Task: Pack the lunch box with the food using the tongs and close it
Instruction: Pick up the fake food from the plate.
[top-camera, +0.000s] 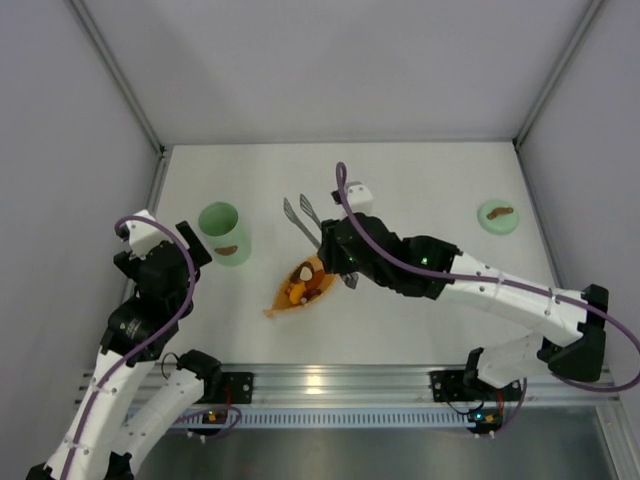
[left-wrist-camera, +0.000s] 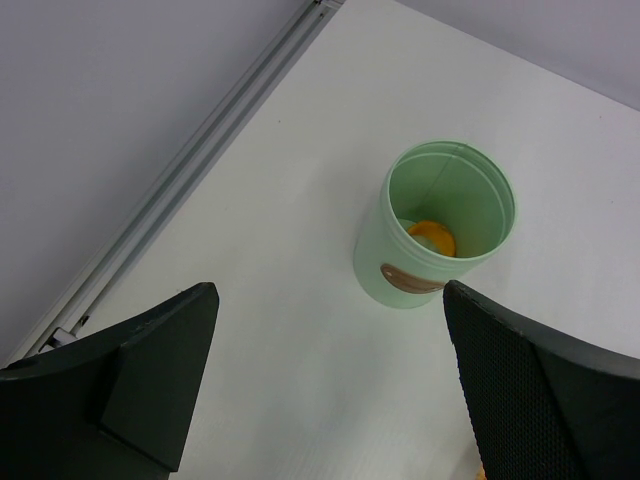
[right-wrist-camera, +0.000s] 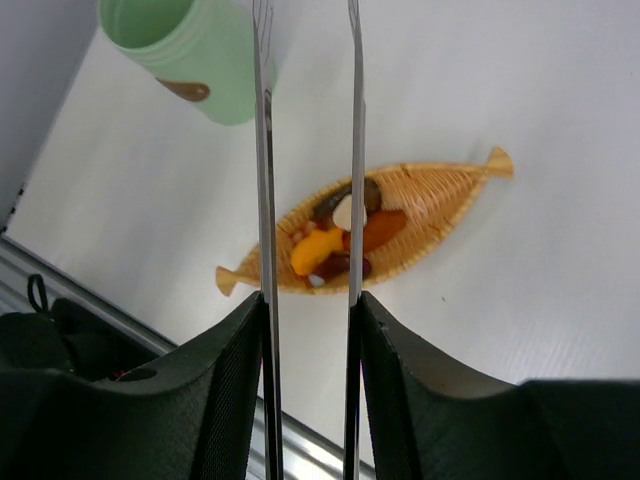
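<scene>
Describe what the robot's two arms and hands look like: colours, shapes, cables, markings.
The left arm and right arm have white shells with black joints; a purple cable loops along each. The right arm shows a green light. The left hand and right hand have broad black fingers, one mesh-textured.

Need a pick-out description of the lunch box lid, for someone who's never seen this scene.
On the white table, look toward the far right edge: the lid lies there alone. It is a flat mint-green disc with a brown handle, unlike the tall open tub of the same green on the left.
</scene>
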